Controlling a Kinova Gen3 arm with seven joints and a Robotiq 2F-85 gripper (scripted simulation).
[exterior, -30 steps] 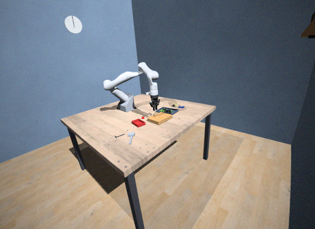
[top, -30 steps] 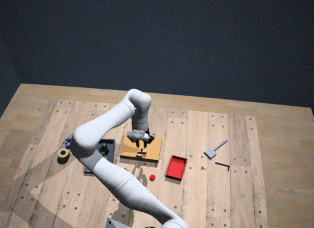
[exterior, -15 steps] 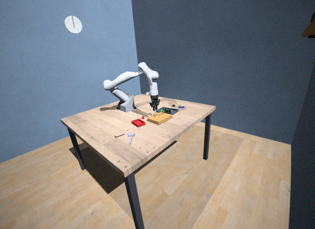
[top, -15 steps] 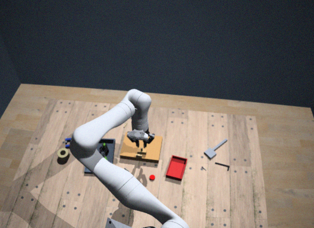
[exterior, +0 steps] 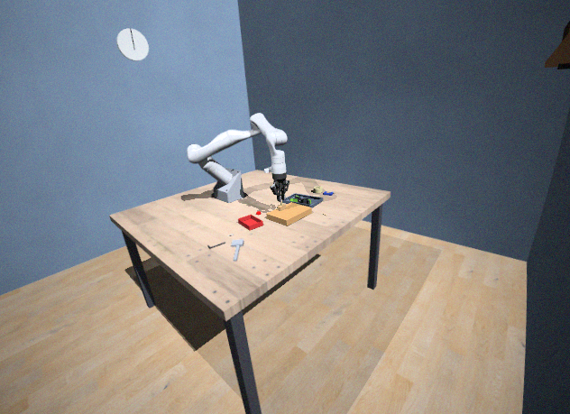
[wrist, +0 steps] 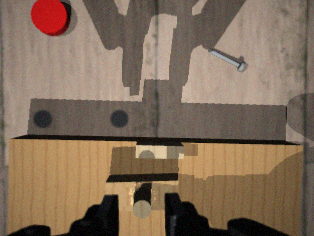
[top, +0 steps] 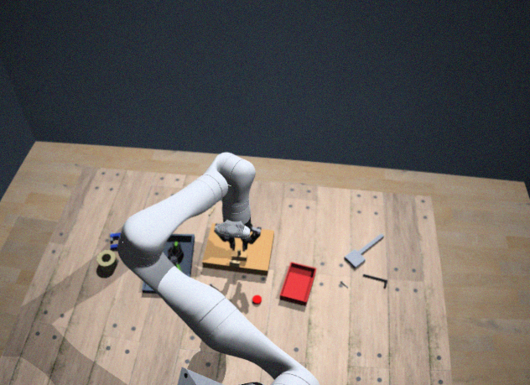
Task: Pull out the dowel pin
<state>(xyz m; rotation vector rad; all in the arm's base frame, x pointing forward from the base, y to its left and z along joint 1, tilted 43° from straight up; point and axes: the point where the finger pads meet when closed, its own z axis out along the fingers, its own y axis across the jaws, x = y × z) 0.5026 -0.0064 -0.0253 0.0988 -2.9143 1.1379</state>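
Observation:
The wooden bench board lies on the table. A low raised bar, seemingly the stop, stands near its robot-side edge. The dowel pin stands upright in the small block, largely hidden by the fingers; its round end shows. My gripper points down over the block, partly open, with a fingertip on each side of the pin and gaps beside it. A pale piece sits at the board's edge. The green-and-black spring clamp lies in the dark tray. Any stop-block gap is unclear.
The dark tray is left of the board in the top view. A red tray, red cap, bolt, tape roll, mallet-like tool and hex key lie around.

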